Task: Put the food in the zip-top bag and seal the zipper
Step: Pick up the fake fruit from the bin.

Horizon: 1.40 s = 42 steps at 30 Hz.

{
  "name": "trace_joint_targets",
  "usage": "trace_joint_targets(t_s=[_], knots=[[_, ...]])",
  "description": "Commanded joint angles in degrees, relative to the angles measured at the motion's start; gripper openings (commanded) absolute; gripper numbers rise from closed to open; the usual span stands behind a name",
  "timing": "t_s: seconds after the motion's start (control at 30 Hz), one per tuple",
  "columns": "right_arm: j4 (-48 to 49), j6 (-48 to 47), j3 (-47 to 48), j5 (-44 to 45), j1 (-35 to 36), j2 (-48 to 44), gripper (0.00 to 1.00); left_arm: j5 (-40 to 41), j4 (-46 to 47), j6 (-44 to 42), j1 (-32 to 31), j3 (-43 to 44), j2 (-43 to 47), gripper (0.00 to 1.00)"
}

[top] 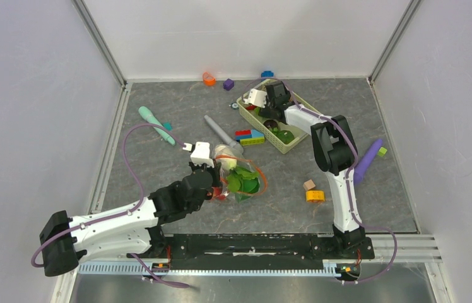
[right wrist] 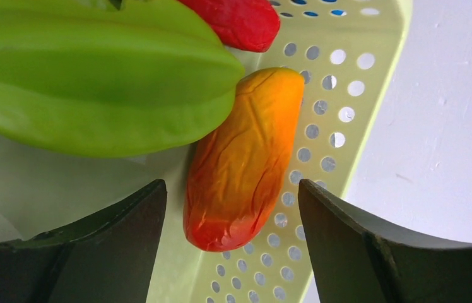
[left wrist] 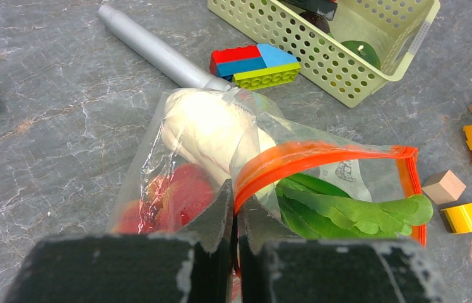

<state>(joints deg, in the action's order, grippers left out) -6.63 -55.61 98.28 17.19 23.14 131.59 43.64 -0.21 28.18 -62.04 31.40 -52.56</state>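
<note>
The left gripper was pinched shut on the near lip of the zip-top bag, at the lower centre of the left wrist view, where the zipper curved down to meet its fingers. Beyond that pinch the bag hung upright from the gripper with its mouth gaping. The orange-red strip looped open across the right half of the frame, and no slider could be made out.

Inside the bag were the white radish at the upper middle, the red berries lower left, and the bok choy with its leaves reaching out toward the right edge of the mouth.

The right gripper stood wide open in the bottom half of its wrist view, one jaw on either side of the orange-red piece and neither touching it as far as could be seen. That piece leaned against the perforated wall of the basket. The green piece filled the upper left and touched it, and a red piece sat at the top edge.

In the top view the basket was right of centre near the top, well apart from the bag at mid-frame.

By this showing, the job looked roughly half done. Three foods were bagged, at least three waited in the basket, and the sealing had not begun.
</note>
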Motion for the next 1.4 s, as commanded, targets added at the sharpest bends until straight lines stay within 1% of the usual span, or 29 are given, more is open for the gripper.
trace_joint_targets(t_s=[0.0, 0.23, 0.43, 0.57, 0.63, 0.73, 0.8, 0.9, 0.97, 1.1, 1.2, 1.37], knots=[[-2.0, -2.4, 2.0, 0.9, 0.1, 0.6, 0.81, 2.3, 2.8, -1.2, 0.5, -0.3, -0.4, 0.07], [-2.9, -1.7, 6.7, 2.0, -0.6, 4.7, 0.81, 2.2, 2.9, -1.1, 0.7, -0.3, -0.8, 0.07], [0.3, -1.4, 7.4, 3.8, -0.7, 7.1, 0.82, 2.3, 3.1, -0.9, 0.9, -0.3, -1.0, 0.06], [0.4, -1.0, 7.3, 4.1, -1.0, 8.0, 0.79, 2.3, 3.0, -0.7, 1.0, -0.5, -0.6, 0.06], [0.3, -0.3, 7.0, 4.1, -1.1, 7.9, 0.74, 2.3, 3.0, -0.7, 1.0, -0.6, -0.3, 0.06], [0.6, 0.1, 5.8, 3.6, -1.3, 7.3, 0.64, 2.3, 3.0, -0.6, 1.1, -0.7, -0.2, 0.06], [1.2, 0.5, 5.0, 3.4, -1.4, 6.7, 0.54, 2.2, 3.1, -0.7, 1.1, -0.7, -0.4, 0.06], [2.8, 0.7, 3.2, 3.2, -1.6, 5.4, 0.48, 1.9, 2.9, -0.7, 1.1, -0.3, -1.2, 0.06], [4.4, 1.2, 1.8, 3.2, -1.5, 4.5, 0.40, 1.8, 2.8, -0.6, 1.1, -0.3, -1.2, 0.06], [8.0, 2.7, -1.7, 2.7, -1.5, 1.6, 0.31, 1.8, 2.9, -0.5, 1.1, -0.5, -0.7, 0.06], [8.8, 4.4, -3.4, 1.2, -1.4, -0.6, 0.24, 1.4, 2.9, -0.5, 1.1, -0.6, -0.6, 0.06], [12.1, 7.9, -8.5, -0.8, -1.4, -6.4, 0.18, 0.1, 3.1, -0.7, 1.1, -0.5, -0.7, 0.06]])
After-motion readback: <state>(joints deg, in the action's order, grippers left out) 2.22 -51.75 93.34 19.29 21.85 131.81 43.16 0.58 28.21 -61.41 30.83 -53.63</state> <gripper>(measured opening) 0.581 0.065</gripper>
